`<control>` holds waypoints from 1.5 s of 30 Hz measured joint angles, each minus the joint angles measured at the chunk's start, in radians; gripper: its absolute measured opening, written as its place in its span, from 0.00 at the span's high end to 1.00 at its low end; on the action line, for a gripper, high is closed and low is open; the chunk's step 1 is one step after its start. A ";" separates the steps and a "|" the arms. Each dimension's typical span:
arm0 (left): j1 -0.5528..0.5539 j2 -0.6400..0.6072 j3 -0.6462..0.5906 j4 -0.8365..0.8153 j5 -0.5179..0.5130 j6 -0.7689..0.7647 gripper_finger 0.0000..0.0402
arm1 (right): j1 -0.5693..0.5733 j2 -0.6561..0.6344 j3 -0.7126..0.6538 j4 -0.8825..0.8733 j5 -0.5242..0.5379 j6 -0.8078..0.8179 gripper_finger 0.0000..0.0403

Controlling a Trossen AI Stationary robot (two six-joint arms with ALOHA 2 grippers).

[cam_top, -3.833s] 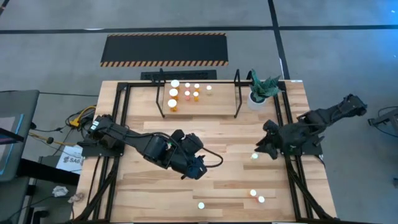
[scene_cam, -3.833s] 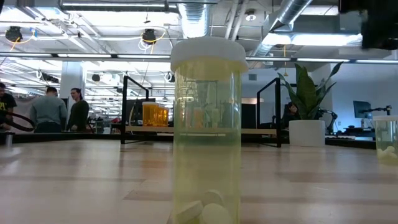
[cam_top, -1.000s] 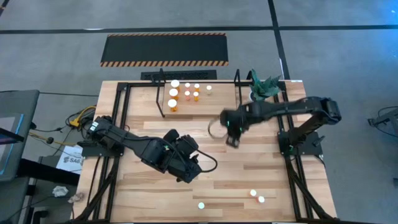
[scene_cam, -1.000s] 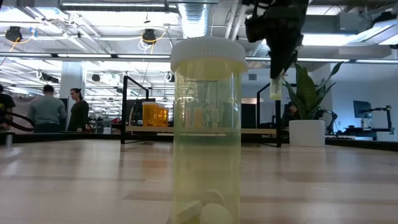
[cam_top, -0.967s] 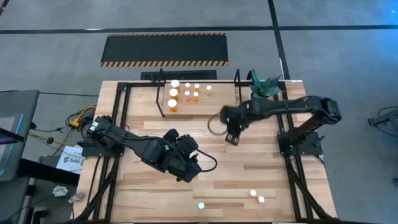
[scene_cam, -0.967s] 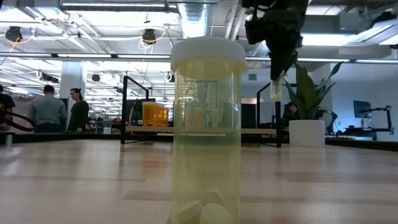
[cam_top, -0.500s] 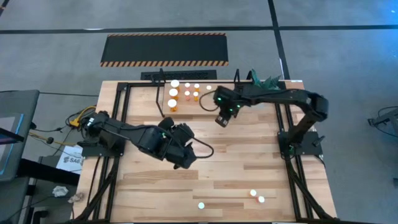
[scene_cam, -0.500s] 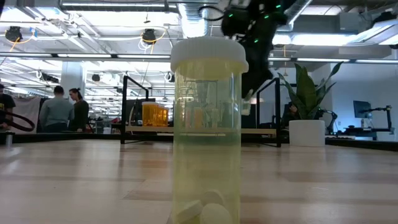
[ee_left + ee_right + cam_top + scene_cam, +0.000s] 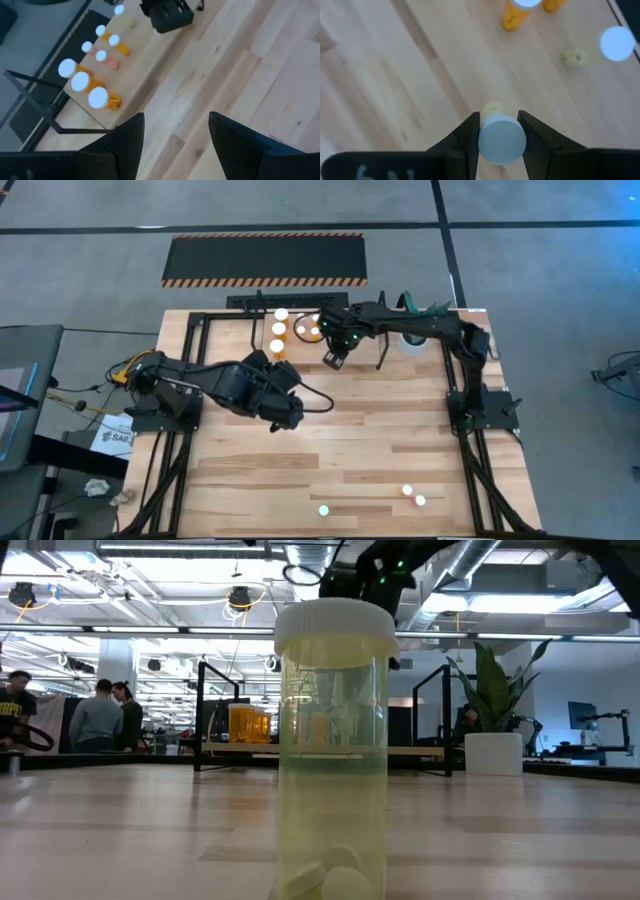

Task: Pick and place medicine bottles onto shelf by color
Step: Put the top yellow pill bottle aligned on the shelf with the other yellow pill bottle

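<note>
- Nearest the low camera, one pale medicine bottle (image 9: 333,750) with a white cap stands upright on the light wood worktop (image 9: 400,430), tablets at its bottom; from above, three bottles sit near the worktop's 6 o'clock edge (image 9: 323,510).
- The left claw (image 9: 283,418) hangs over the worktop's middle, fingers apart and empty; a second ago it was lower, toward 6 o'clock.
- The right claw (image 9: 500,131) is clamped on a white-capped bottle (image 9: 502,139), held above the shelf (image 9: 382,330) at the worktop's 12 o'clock side. A second ago it was short of the shelf, out over the worktop.
- Orange and reddish bottles (image 9: 98,97) stand grouped on the shelf floor.
- A potted plant (image 9: 420,315) stands at 1 o'clock.
- Beyond: a striped floor mat (image 9: 265,260), ceiling ducts, people (image 9: 100,715) standing.
</note>
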State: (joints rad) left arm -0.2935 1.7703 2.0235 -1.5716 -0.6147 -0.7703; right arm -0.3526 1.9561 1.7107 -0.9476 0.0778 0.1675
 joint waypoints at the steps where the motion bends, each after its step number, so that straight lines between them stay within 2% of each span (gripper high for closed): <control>1: 0.005 0.000 0.000 0.000 0.001 0.008 0.48 | -0.006 0.013 0.006 0.004 0.000 -0.001 0.67; 5: 0.017 0.001 0.000 0.000 0.006 0.037 0.48 | -0.018 0.064 0.024 0.014 0.000 -0.008 0.67; 11: 0.039 -0.010 -0.001 0.001 0.015 0.073 0.48 | -0.053 0.078 0.031 0.073 0.000 0.034 0.67; 20: 0.072 -0.013 -0.001 0.000 0.034 0.121 0.48 | -0.103 0.079 0.031 0.073 0.001 0.045 0.67; 45: 0.087 -0.024 -0.001 0.001 0.035 0.154 0.48 | -0.102 0.117 0.021 0.114 0.003 0.035 0.66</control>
State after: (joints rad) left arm -0.2066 1.7462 2.0224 -1.5711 -0.5793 -0.6166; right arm -0.4542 2.0732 1.7321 -0.8335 0.0808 0.2022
